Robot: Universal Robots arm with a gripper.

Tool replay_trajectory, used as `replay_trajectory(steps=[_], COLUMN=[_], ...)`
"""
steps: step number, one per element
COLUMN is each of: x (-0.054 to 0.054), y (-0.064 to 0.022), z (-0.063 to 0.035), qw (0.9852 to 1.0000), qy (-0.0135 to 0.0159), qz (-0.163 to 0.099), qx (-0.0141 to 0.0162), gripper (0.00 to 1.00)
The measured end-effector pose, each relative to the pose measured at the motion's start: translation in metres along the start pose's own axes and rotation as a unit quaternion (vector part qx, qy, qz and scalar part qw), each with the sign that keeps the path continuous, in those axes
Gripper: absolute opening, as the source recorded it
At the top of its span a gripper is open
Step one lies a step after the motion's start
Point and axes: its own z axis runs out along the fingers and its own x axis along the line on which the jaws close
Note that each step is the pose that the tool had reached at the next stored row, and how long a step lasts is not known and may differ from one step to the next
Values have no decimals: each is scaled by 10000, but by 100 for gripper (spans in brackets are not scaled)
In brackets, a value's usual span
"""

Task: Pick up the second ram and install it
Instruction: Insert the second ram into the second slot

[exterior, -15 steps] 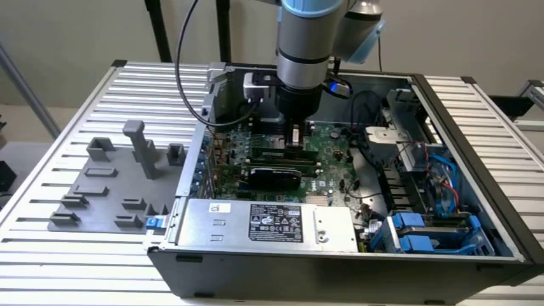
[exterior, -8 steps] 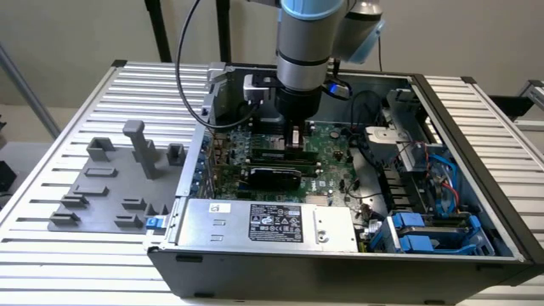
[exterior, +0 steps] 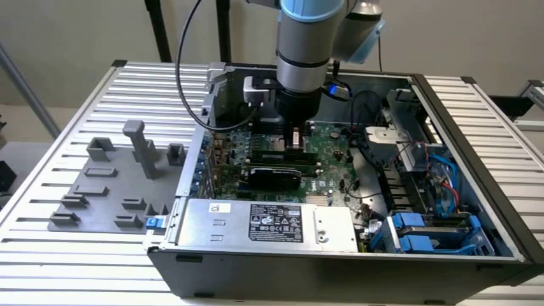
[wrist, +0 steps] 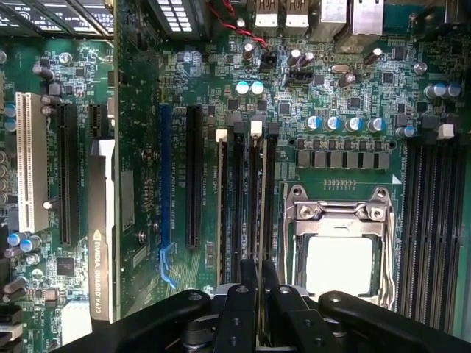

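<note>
The tool [wrist: 259, 273] hangs low inside an open computer case [exterior: 340, 271], pointing straight down at the motherboard [wrist: 353, 88]. Its two dark fingers [wrist: 249, 294] stand almost together. A very thin strip sits clamped between them. This is most likely the second ram [wrist: 259, 301], seen edge-on, so the tool seems closed on it. In the exterior view the stick appears as a small dark piece [exterior: 293, 138] under the tool [exterior: 293, 145], close above the board.

Directly below the tool lies a bank of long black memory slots [wrist: 239, 198], side by side, with white latches [wrist: 256, 129] at their far ends. The stick's thin edge runs parallel to these slots and appears to line up with the one carrying that latch. Whether it already touches the slot cannot be told.

Just beside the slots is the square metal processor socket [wrist: 338, 220]. On their other side stands a graphics card [wrist: 103, 235].

Outside the case, at the exterior view's left, a gray tray [exterior: 102, 191] of blocks and posts rests on the ribbed table [exterior: 68, 255], well apart from the tool.
</note>
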Motion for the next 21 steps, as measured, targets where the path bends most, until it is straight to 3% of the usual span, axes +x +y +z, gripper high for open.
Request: replay_trajectory(steps=[21], x=[22], y=[12], z=[36], qw=[10000], qy=[-23], qz=[-2], qx=[0], gripper=[0])
